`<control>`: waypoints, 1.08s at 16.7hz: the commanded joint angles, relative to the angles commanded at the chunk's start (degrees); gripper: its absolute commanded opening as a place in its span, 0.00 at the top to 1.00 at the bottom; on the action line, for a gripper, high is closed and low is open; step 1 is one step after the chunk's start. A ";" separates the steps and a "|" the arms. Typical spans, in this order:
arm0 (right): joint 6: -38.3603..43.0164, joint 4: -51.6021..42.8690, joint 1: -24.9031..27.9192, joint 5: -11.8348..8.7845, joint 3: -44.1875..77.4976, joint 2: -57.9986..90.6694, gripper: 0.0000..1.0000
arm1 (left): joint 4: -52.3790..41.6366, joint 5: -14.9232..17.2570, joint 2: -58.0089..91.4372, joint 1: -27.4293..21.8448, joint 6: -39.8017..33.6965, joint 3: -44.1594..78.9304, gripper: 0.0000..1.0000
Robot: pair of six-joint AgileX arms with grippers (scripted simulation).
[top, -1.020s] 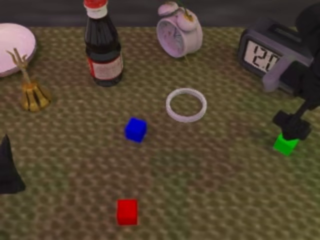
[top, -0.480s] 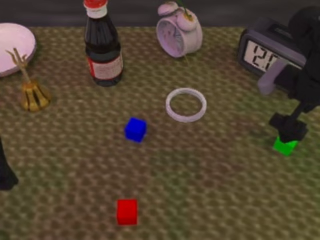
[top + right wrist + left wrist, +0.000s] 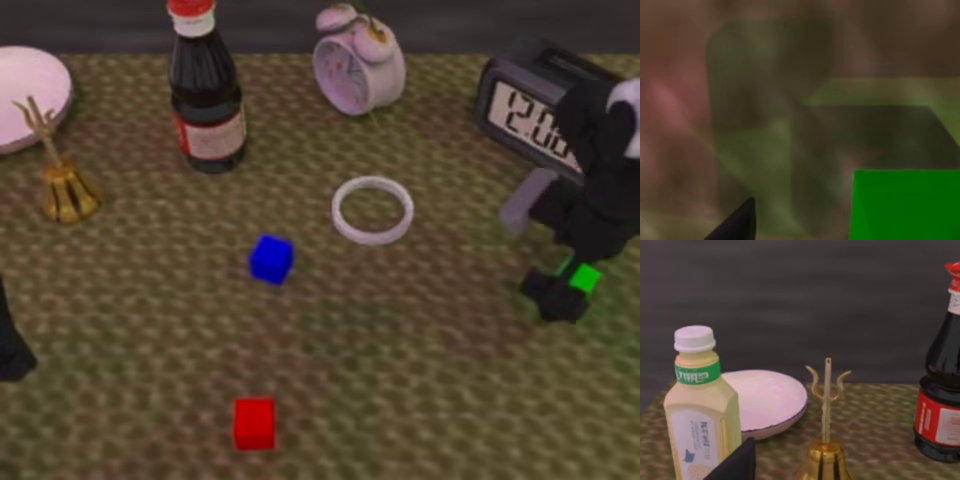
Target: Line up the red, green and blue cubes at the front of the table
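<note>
Woven olive-brown and tan texture covers the worktop (image 3: pixel 400 380), with a dark wall behind its far edge. At the far left edge of the top view only a dark sliver of the left tool (image 3: pixel 12 345) is seen, parked, and whether it is wide or narrow cannot be told. In the upper left a pale pink plate (image 3: pixel 25 95) lies beside a golden bell (image 3: pixel 62 185), and a dark sauce bottle (image 3: pixel 205 90) with a red cap stands to their right; a yellow bottle (image 3: pixel 700 410) with a white cap is seen only in the left wrist view. The blue cube (image 3: pixel 271 259) sits left of centre, and the red cube (image 3: pixel 254 423) lies below it near the lower edge, well apart. A white ring (image 3: pixel 372 210) lies at centre, with a pale alarm clock (image 3: pixel 358 60) above it. At the right a dark digital clock (image 3: pixel 530 110) stands, and below it the right tool (image 3: pixel 566 288) is at the green cube (image 3: pixel 585 278), which is not yet gripped between its open dark fingers (image 3: pixel 548 292) at the right edge.
</note>
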 joint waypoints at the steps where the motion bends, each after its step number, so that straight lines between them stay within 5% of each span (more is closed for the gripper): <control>1: 0.00 0.65 0.01 0.00 -0.38 0.46 0.00 | 0.00 0.00 0.00 0.00 0.00 0.00 0.00; 5: 0.00 0.75 0.02 0.00 -0.44 0.54 0.00 | 0.00 0.00 0.00 0.00 0.00 0.00 0.00; 18: 0.00 0.75 0.02 0.00 -0.44 0.54 0.98 | 0.00 0.00 0.00 0.00 0.00 0.00 0.00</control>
